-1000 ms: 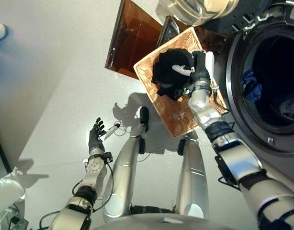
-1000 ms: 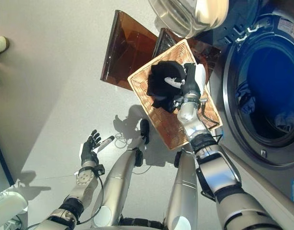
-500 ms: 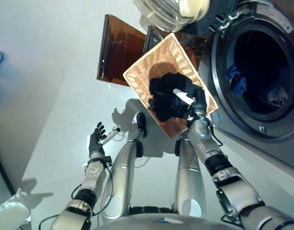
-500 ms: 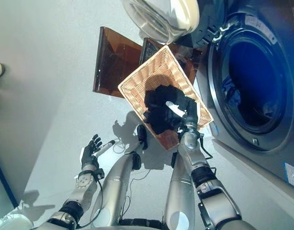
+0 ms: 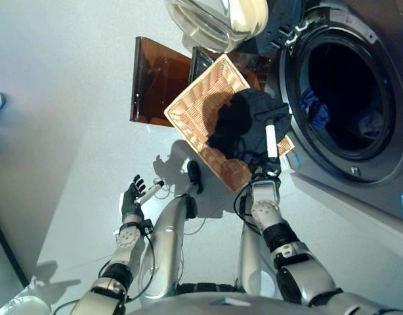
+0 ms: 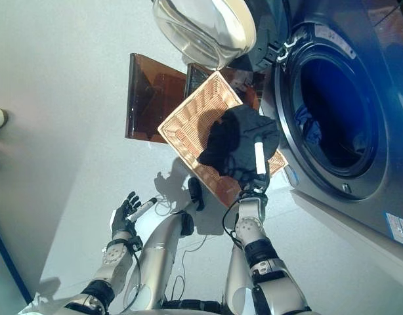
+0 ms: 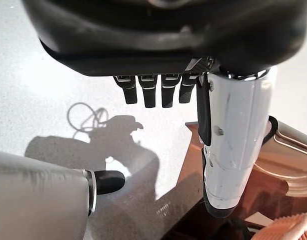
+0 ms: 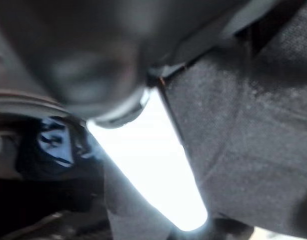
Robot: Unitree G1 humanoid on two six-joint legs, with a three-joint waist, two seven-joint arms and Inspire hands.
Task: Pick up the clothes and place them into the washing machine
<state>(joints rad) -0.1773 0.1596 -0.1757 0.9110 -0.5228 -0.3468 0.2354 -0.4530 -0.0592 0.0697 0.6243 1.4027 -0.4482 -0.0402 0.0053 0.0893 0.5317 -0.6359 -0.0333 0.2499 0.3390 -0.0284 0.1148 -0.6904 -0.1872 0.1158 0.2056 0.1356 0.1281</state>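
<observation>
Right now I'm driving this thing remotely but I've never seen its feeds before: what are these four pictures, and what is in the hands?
You are looking out of a two-armed humanoid robot. The two wide pictures come from the two eyes of its head camera, looking down at the floor. The two close ones come from cameras on the wrists.

On the floor stands a wicker basket, with a brown panel beside it. To the robot's right is the washing machine; its door is swung open and some clothes already lie in the drum.

The right hand is shut on a black garment, lifted over the basket. The right wrist view shows that cloth against its white thumb. The left hand hangs open and empty.
</observation>
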